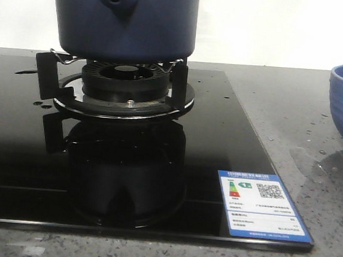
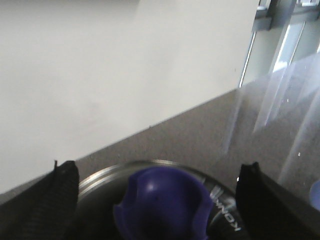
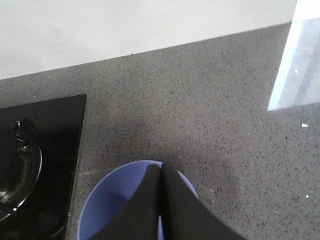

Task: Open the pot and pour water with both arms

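pot [image 1: 126, 19] sits on the burner stand [image 1: 124, 85] at the top centre of the front view, on the black glass cooktop [image 1: 218, 144]. its lid knob [image 2: 161, 207] is at the bottom centre of the left wrist view. left gripper [image 2: 157, 200] is spread wide, one finger on each side of the knob, not touching it. right gripper [image 3: 161, 200] is pressed closed and empty, above the light-blue bowl [image 3: 107, 205] on the grey counter [image 3: 210, 110].
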